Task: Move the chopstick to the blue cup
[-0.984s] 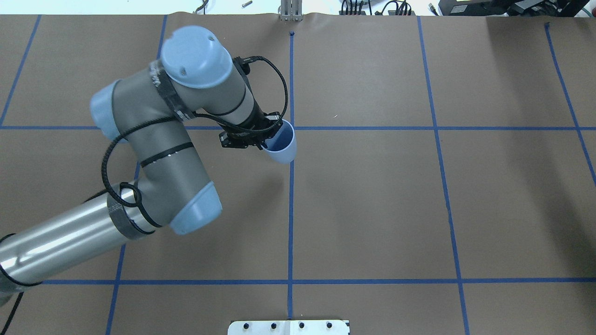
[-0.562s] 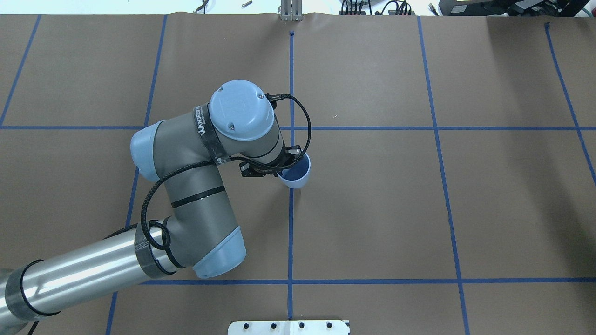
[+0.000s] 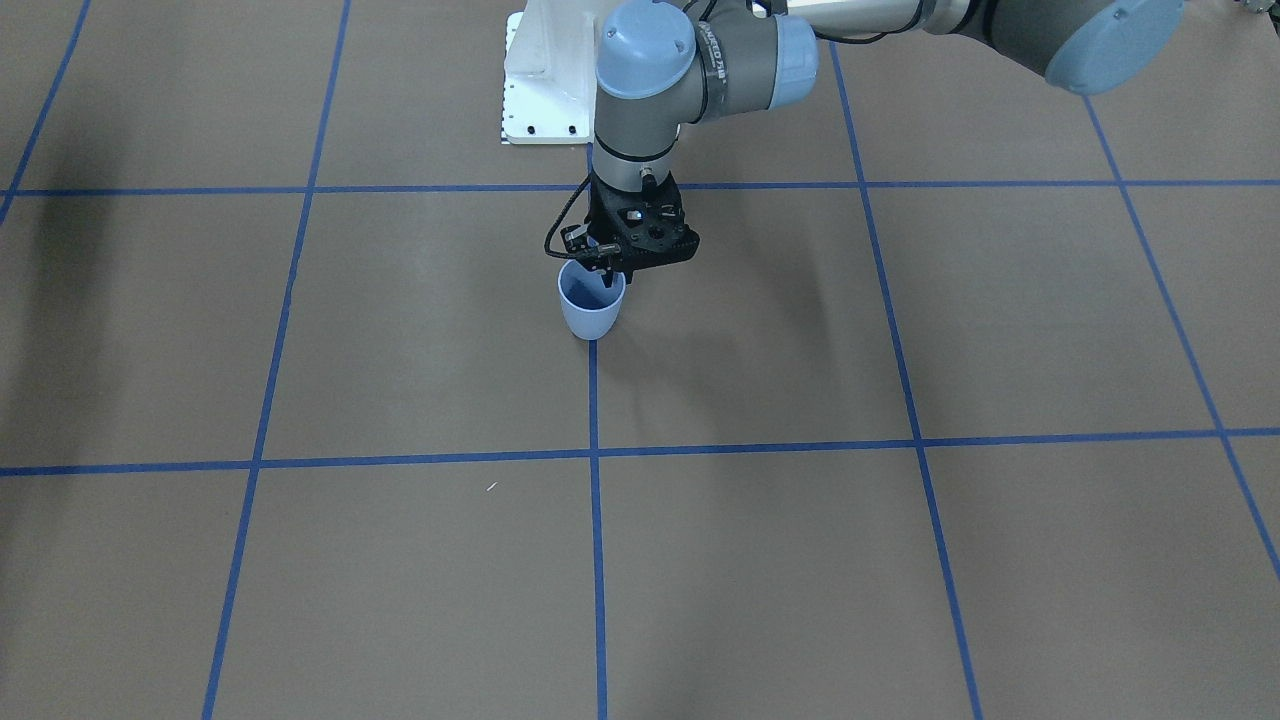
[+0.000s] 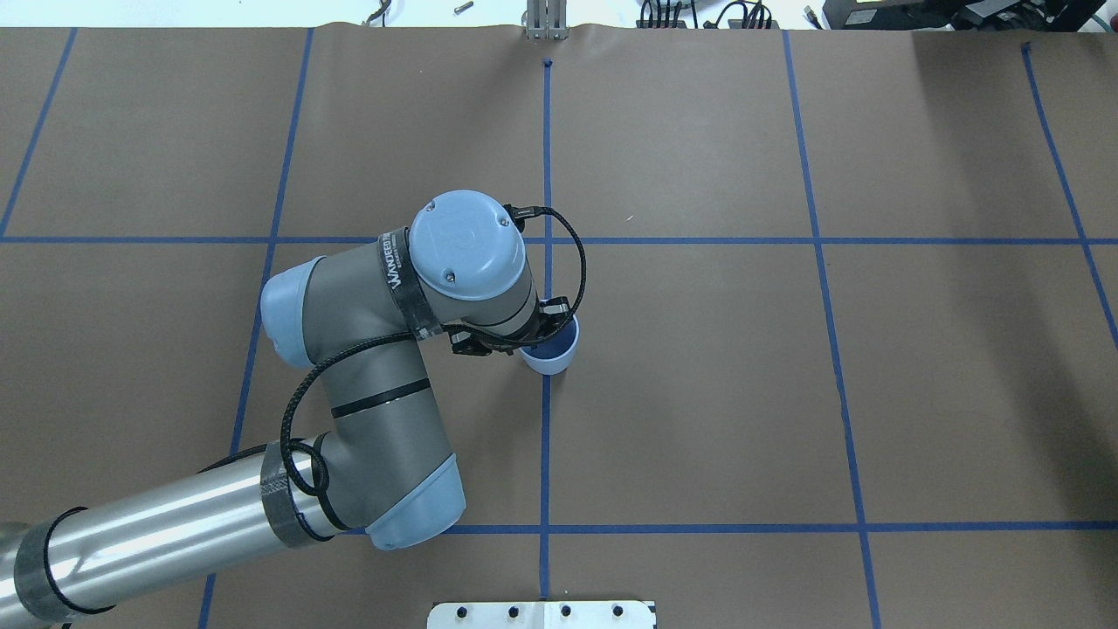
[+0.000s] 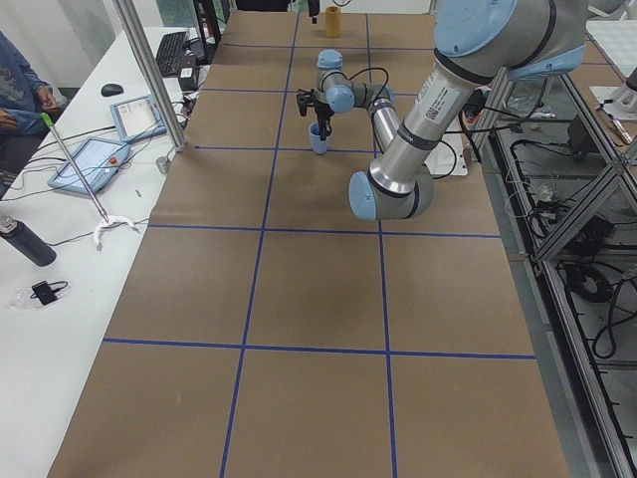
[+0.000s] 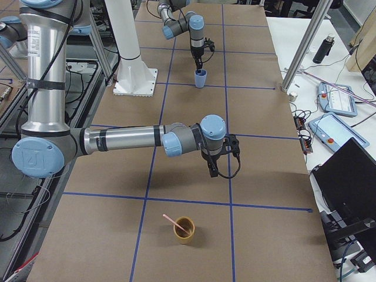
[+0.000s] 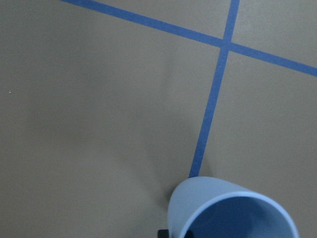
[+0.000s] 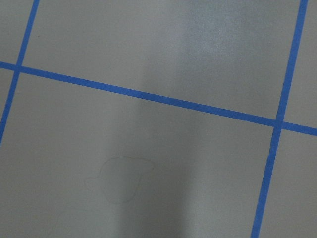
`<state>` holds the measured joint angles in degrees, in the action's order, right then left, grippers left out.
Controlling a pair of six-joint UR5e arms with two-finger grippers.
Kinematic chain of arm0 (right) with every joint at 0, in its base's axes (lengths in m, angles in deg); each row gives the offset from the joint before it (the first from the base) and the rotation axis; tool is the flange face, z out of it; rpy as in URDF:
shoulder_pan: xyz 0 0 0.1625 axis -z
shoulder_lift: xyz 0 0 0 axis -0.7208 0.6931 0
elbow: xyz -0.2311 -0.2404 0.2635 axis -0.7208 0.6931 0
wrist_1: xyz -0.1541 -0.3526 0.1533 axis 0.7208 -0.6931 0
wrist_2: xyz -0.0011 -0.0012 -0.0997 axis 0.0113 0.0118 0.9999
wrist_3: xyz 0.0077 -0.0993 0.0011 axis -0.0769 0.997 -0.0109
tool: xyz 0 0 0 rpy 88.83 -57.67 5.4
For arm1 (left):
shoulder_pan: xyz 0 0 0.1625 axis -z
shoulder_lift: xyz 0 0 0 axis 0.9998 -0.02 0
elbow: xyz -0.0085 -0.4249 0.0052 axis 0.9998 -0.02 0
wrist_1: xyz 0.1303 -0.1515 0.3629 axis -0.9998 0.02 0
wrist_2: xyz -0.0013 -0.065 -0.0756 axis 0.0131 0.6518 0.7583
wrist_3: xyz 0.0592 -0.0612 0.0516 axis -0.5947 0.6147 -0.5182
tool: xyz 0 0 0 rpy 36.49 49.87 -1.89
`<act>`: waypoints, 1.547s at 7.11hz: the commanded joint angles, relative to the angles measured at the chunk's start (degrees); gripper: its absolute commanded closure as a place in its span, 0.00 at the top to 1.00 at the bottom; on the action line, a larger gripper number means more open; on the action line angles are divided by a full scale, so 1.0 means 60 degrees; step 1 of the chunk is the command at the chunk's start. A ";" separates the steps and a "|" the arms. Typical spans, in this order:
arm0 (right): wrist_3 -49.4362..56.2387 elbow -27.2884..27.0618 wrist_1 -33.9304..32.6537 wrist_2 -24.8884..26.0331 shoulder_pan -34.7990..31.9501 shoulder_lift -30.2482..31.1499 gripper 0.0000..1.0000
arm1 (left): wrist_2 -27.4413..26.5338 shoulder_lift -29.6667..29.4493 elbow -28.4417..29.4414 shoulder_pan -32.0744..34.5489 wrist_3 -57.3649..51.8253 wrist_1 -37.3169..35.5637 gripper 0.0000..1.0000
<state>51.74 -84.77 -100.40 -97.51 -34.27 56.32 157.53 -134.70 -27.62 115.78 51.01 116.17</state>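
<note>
Rim of the blue cup [image 3: 591, 312] is being released by the left gripper [image 3: 612, 273]; it is now upright at a tape line [image 3: 596, 400], nearer the robot than a second ago. The chopstick [image 6: 170, 220] leans in a brown cup [image 6: 184, 232]. The right gripper [image 6: 212, 171] is open.

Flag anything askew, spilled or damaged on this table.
Nothing stands out. The light blue plastic cup is upright, being released at its rim by the left gripper; the thin pale pink chopstick leans in a tan round cup, as a stick would. No spill or damage shows.
</note>
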 commanded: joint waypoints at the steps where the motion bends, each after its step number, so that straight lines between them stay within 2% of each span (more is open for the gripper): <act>1: 0.0007 -0.0149 0.0002 -0.0027 -0.0018 0.0061 1.00 | 0.0007 0.0329 -0.1736 0.0285 0.0015 -0.0441 0.98; 2: 0.0021 -0.0296 0.0002 0.0016 -0.0178 0.0409 1.00 | 0.0051 0.0564 -0.2736 0.0810 0.0001 -0.0576 0.98; 3: 0.0036 -0.0500 0.0002 0.0118 -0.0861 0.0891 1.00 | 0.0689 0.0566 -0.3066 0.1569 0.0000 -0.0606 0.98; 4: 0.0094 -0.0589 0.0002 0.0409 -0.1738 0.1331 1.00 | 0.1363 0.1074 -0.3315 0.2374 -0.0087 -0.0563 0.98; 5: 0.0298 -0.0619 0.0002 0.0948 -0.2646 0.1843 1.00 | 0.1399 0.1775 -0.3405 0.2658 -0.0624 -0.0490 0.98; 6: 0.0837 -0.0605 -0.0012 0.1070 -0.3365 0.2283 1.00 | 0.1414 0.1927 -0.3377 0.2936 -0.1456 -0.0504 0.98; 7: 0.1161 -0.0605 -0.0012 0.1085 -0.3779 0.2810 0.99 | 0.1414 0.2132 -0.3391 0.2997 -0.1537 -0.0490 0.98; 9: 0.1121 -0.0372 0.0220 0.1173 -0.3768 0.3108 0.93 | 0.1414 0.2163 -0.3406 0.2998 -0.1523 -0.0490 0.98; 11: 0.1033 0.0300 0.0878 0.1159 -0.3754 0.3065 0.89 | 0.1414 0.2192 -0.3406 0.3012 -0.1538 -0.0490 0.98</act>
<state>58.22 -85.25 -97.36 -90.57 -56.81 74.73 166.01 -121.68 -48.04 133.78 41.87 113.23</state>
